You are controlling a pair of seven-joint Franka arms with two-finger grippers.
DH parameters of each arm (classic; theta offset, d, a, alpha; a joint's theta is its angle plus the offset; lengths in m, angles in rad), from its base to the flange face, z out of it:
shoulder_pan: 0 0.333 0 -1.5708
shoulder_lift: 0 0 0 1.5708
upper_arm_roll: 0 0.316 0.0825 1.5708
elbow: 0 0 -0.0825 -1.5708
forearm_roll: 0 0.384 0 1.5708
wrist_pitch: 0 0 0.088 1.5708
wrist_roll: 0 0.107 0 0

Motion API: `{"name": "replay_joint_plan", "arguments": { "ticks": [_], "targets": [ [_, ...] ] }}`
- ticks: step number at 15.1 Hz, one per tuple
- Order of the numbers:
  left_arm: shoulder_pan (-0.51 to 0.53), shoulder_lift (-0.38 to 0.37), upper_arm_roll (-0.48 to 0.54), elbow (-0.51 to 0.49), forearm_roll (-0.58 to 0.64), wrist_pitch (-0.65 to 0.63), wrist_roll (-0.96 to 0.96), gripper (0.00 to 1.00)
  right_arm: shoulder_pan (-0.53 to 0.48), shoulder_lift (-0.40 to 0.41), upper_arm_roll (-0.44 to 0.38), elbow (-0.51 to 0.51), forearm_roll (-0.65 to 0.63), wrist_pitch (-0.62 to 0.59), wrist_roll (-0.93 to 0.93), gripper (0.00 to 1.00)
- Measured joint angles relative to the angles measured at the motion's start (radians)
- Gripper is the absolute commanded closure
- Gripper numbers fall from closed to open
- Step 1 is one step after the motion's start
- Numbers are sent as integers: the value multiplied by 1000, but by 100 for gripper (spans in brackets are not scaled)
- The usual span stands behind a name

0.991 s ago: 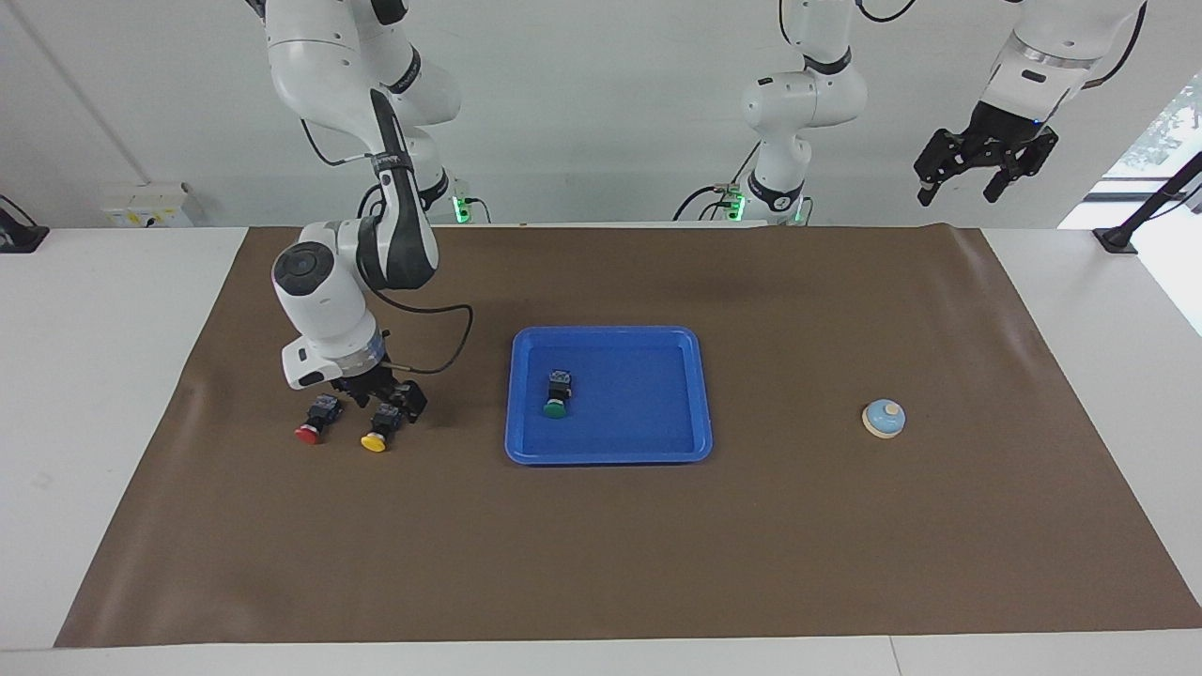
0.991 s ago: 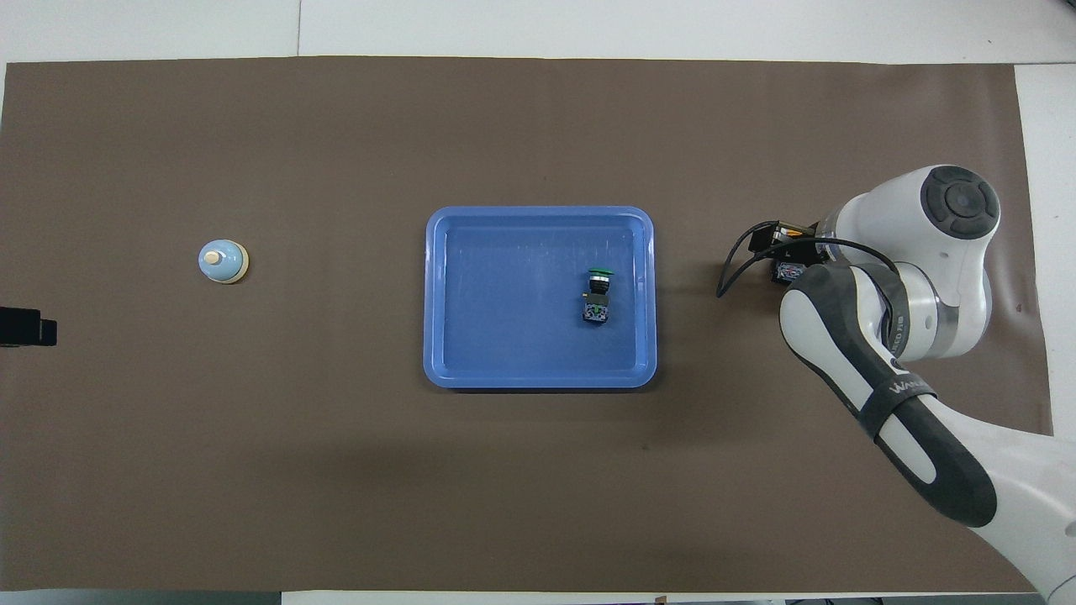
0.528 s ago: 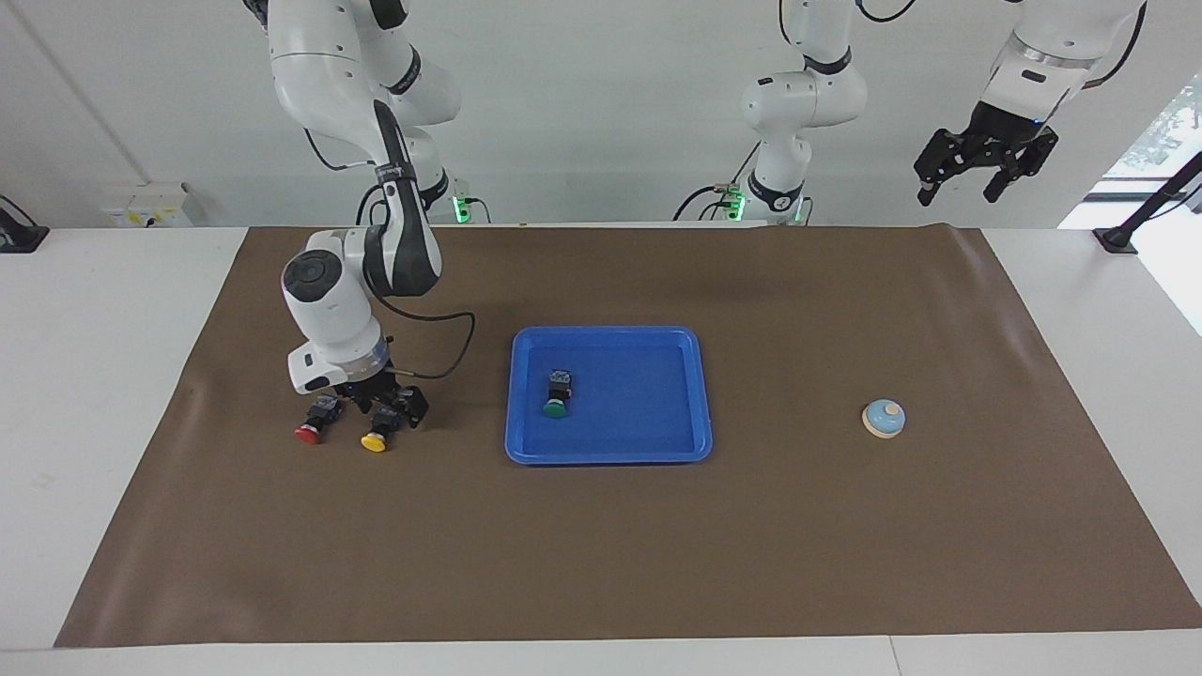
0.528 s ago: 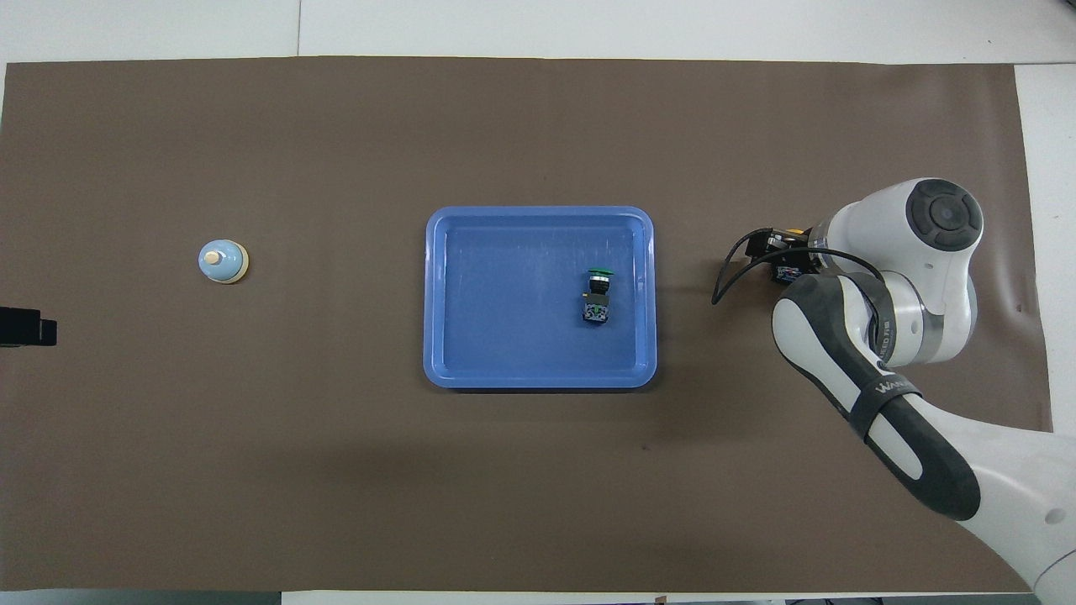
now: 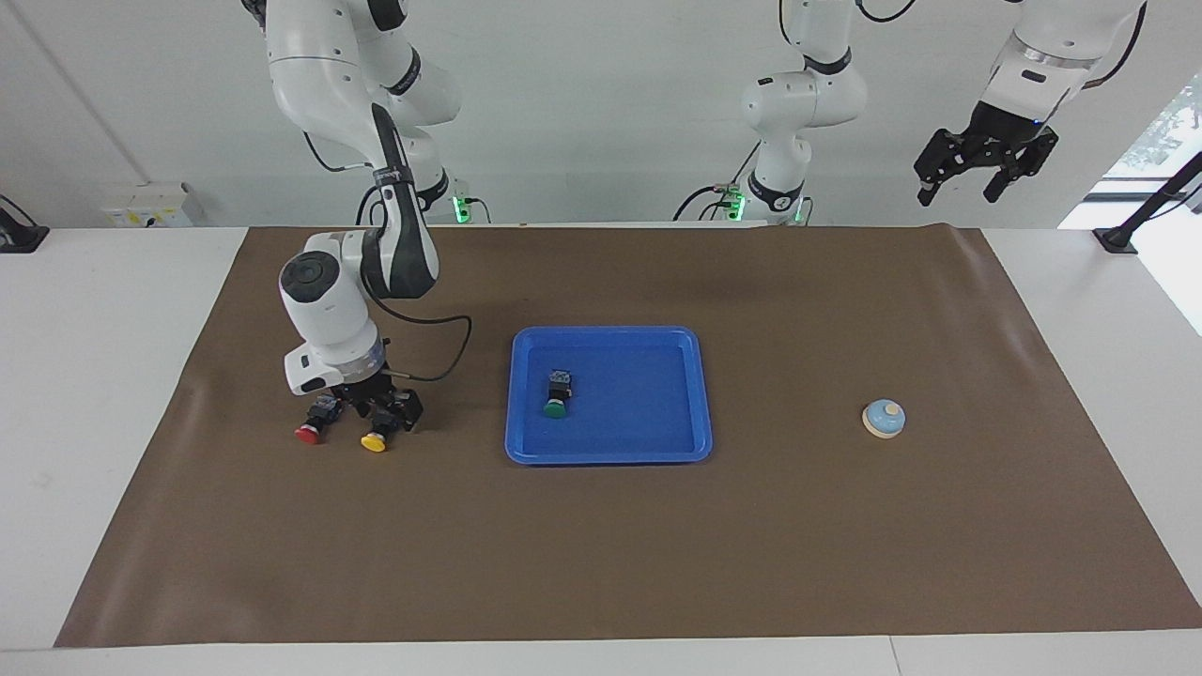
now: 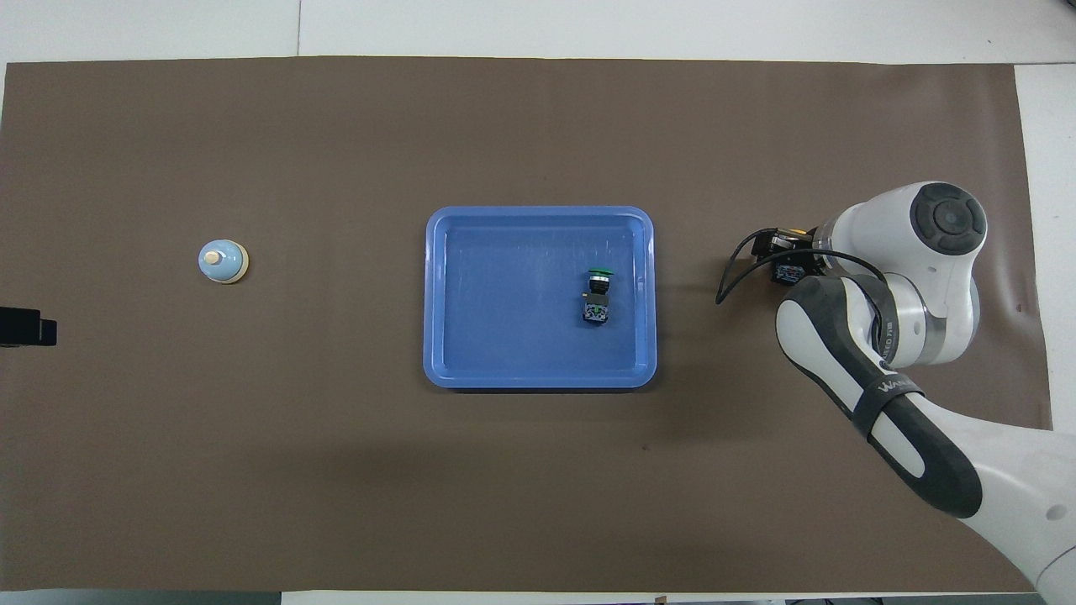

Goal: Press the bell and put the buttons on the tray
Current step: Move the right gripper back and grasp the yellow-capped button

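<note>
The right gripper (image 5: pixel 380 410) straddles the yellow button (image 5: pixel 377 434), grip unconfirmed; closing crooked, it could knock the red button (image 5: pixel 313 424) at its 9 o'clock; the left gripper (image 5: pixel 984 160) waits open, aloft.

A brown mat (image 5: pixel 601 526) covers most of the white table (image 5: pixel 103 394) and fills nearly the whole frame in the overhead view. At the upper left of the facing view, a white box with small yellow marks (image 5: pixel 146 205) stands against the wall, and a black object (image 5: pixel 19 235) lies at the left edge. At the upper right, a black stand (image 5: pixel 1141 216) rises obliquely from the table, near a bright window (image 5: pixel 1164 122).
</note>
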Motion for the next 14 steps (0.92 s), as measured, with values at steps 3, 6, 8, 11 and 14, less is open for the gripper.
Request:
{"name": "replay_joint_plan", "arguments": {
  "ticks": [3, 6, 8, 11, 14],
  "targets": [
    [0, 0, 0, 0, 0, 0, 0, 0, -1, 7, 0, -1, -1, 13, 0, 16],
    [0, 0, 0, 0, 0, 0, 0, 0, -2, 11, 0, -1, -1, 14, 1, 55],
    [0, 0, 0, 0, 0, 0, 0, 0, -2, 11, 0, -1, -1, 14, 1, 86],
    [0, 0, 0, 0, 0, 0, 0, 0, -3, 9, -1, -1, -2, 14, 1, 100],
    [0, 0, 0, 0, 0, 0, 0, 0, -3, 9, 0, -1, -2, 14, 1, 100]
  ]
}}
